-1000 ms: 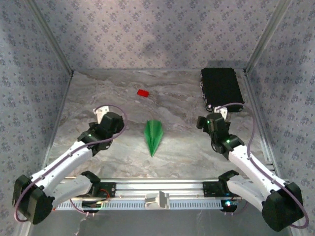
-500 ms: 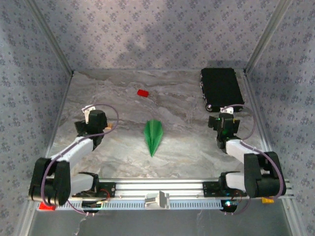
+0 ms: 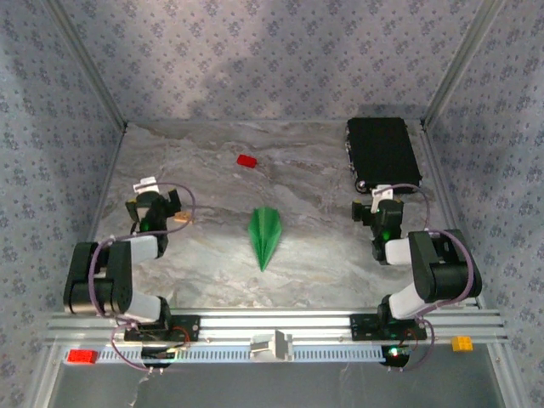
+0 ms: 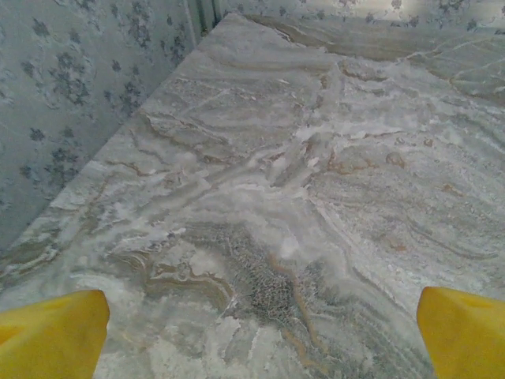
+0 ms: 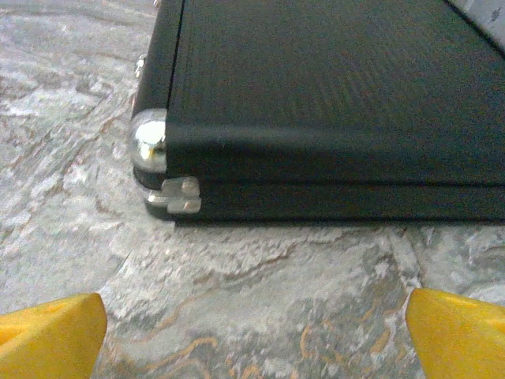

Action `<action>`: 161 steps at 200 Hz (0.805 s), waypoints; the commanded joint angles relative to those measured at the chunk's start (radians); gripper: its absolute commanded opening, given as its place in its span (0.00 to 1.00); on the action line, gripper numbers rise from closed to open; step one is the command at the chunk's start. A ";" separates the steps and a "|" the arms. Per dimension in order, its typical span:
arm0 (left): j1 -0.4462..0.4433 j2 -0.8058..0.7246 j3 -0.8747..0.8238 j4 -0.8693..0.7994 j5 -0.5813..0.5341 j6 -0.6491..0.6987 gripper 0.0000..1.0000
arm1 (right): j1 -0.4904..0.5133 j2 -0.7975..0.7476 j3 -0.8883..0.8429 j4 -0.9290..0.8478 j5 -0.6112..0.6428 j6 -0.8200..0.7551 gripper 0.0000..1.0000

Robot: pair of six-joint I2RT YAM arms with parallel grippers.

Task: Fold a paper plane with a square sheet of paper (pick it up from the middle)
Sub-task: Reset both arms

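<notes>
The plane (image 3: 264, 238) lies flat at the middle of the bench (image 3: 323, 263), between the two arms and well apart from both. Its sharp tip points to the near edge and its wider tail to the far side, and the folding looks done. It is thin green paper in several layers, so I judge it very light and springy rather than stiff. It would be easy to crush, or to skid over the smooth marbled surface if pushed from one side. The tip is likely the weakest part and would bend at a touch, and the tail flaps would probably splay. The best hold, in my view, is across the centre ridge about midway along its length, where the layers are thickest, pinched lightly from above with one finger to the left of the ridge and one to the right. The left tool (image 4: 260, 335) stands wide open with nothing between its yellow fingertips (image 4: 47, 335), over bare bench at the left. The right tool (image 5: 256, 332) is likewise wide open and empty, facing the near corner of the black case (image 5: 331, 118) at the far right, near it but not touching. A small red block (image 3: 247, 160) sits beyond the plane on the far side, well apart.
</notes>
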State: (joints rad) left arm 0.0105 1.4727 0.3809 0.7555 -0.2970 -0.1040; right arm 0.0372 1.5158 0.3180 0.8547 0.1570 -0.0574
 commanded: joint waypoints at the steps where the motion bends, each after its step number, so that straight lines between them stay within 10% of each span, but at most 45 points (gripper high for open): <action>1: 0.005 0.053 -0.051 0.211 0.092 0.011 1.00 | -0.019 0.008 0.052 -0.006 0.048 0.035 0.99; 161: -0.002 0.061 0.030 0.061 0.197 0.067 1.00 | -0.022 0.007 0.048 0.007 0.130 0.065 0.99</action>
State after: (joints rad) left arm 0.0048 1.5352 0.3927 0.8108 -0.1192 -0.0490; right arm 0.0174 1.5169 0.3580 0.8547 0.2661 -0.0074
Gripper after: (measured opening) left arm 0.996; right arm 0.990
